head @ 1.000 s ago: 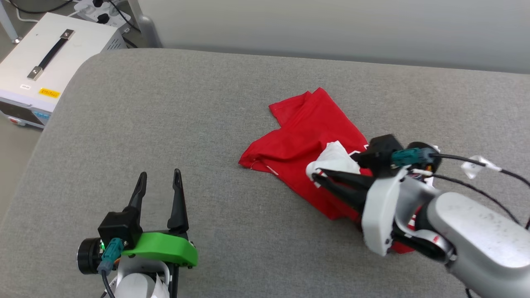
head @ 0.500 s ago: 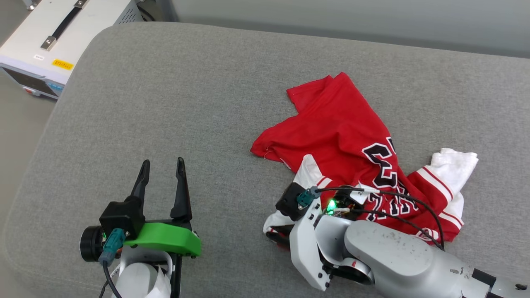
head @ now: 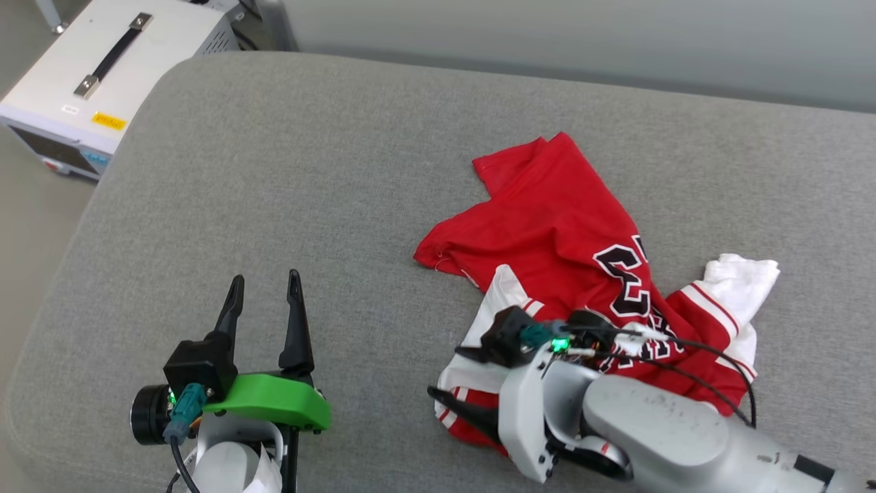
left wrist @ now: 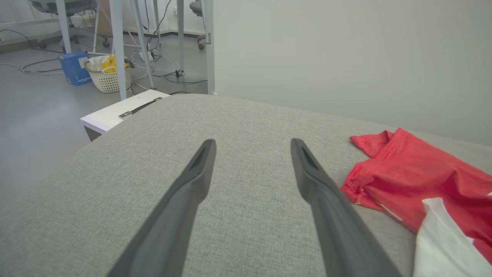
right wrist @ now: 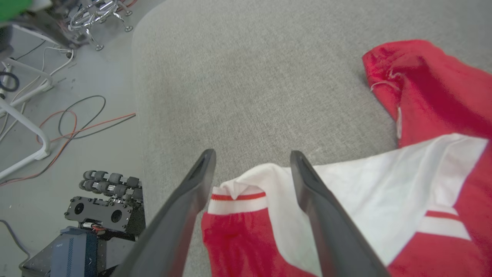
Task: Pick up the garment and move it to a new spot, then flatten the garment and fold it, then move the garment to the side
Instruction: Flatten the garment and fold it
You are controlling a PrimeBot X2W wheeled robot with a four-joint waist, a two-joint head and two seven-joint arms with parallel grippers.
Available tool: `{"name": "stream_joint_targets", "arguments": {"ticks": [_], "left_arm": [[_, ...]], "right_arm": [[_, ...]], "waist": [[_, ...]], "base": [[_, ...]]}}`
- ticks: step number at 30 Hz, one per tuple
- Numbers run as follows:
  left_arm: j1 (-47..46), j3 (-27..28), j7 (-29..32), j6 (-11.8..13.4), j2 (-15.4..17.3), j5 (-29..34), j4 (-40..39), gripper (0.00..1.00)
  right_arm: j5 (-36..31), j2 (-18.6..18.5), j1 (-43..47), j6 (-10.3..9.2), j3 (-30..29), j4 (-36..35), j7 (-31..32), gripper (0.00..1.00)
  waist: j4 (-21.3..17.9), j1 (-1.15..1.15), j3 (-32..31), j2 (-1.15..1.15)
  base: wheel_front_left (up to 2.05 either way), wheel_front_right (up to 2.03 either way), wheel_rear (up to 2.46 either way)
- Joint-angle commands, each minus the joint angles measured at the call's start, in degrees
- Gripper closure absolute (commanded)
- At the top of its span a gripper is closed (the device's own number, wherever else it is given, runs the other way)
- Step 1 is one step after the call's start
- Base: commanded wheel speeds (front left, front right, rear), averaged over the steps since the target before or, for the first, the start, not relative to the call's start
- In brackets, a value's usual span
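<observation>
Since half a second ago the right gripper (head: pixel 453 373) has let go. Its fingers now stand wide apart, straddling the striped edge of a white sleeve at the near-left end of the garment (head: pixel 561 219). The crumpled red shirt lies print-up on the grey cushion (head: pixel 274 171), its long axis running diagonally from a far hem corner toward the robot's near right. The left gripper (head: pixel 265 279) hovers spread open, well apart on the shirt's left.

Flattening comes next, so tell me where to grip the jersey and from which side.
Probably the white sleeve's striped cuff: it lies loose at the jersey's near edge, between the open right claw's fingers. Come low from the bare cushion side.
</observation>
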Motion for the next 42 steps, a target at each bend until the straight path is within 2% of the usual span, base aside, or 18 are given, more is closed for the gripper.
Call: {"name": "stream_joint_targets", "arguments": {"ticks": [1,8,14,19,24,28,31,35,42], "left_arm": [[0.6,0.2,-0.3,0.1,-0.2,0.5,-0.1,0.00],[2.2,1.0,-0.3,-0.1,-0.2,1.1,-0.7,0.00],[3.6,1.6,-0.3,-0.1,-0.2,1.6,-1.2,0.00],[4.3,1.8,-0.3,-0.5,-0.2,1.8,-1.6,0.00],[4.4,2.0,-0.3,-0.7,-0.2,2.3,-2.1,0.00],[3.9,2.0,-0.3,-0.7,-0.2,2.3,-2.3,0.00],[3.5,1.9,-0.3,-0.7,-0.2,2.3,-2.4,0.00],[2.6,1.4,-0.3,-0.7,-0.2,2.2,-2.5,0.00],[0.9,0.6,-0.3,-0.5,-0.2,1.9,-2.5,0.00]], "right_arm": [[0.6,-1.1,-1.2,-0.05,-0.6,-0.9,-2.1,0.00],[-1.8,-8.4,-3.3,-0.05,-9.9,-4.1,-10.4,0.00],[-5.8,-15.6,-2.3,-0.05,-21.5,-6.3,-10.4,0.00],[-7.0,-22.4,-0.4,-0.05,-26.9,-9.3,-3.6,0.00],[-3.0,-29.8,1.6,-0.05,-28.3,-13.1,8.3,0.00],[0.5,-33.9,2.7,-0.05,-28.4,-14.8,17.0,0.00],[2.5,-35.3,3.4,-0.05,-27.2,-15.5,23.7,0.00],[4.3,-35.1,4.5,-0.05,-25.2,-15.2,30.4,0.00],[4.4,-30.0,5.5,-0.05,-23.9,-9.5,32.5,0.00]], "waist": [[-1.4,0.00,-1.9,0.00],[-2.9,0.00,-4.0,0.00],[-3.8,0.00,-4.9,0.00],[-4.5,0.00,-5.0,0.00],[-5.2,0.00,-4.5,0.00],[-5.5,0.00,-3.6,0.00],[-5.6,0.00,-2.8,0.00],[-5.3,0.00,-1.4,0.00],[-4.2,0.00,1.6,0.00]], "base": [[0.00,0.00,0.00],[0.00,0.00,0.00],[0.00,0.00,0.00],[0.00,0.00,0.00],[0.00,0.00,0.00],[0.00,0.00,0.00],[0.00,0.00,0.00],[0.00,0.00,0.00],[0.00,0.00,0.00]]}}
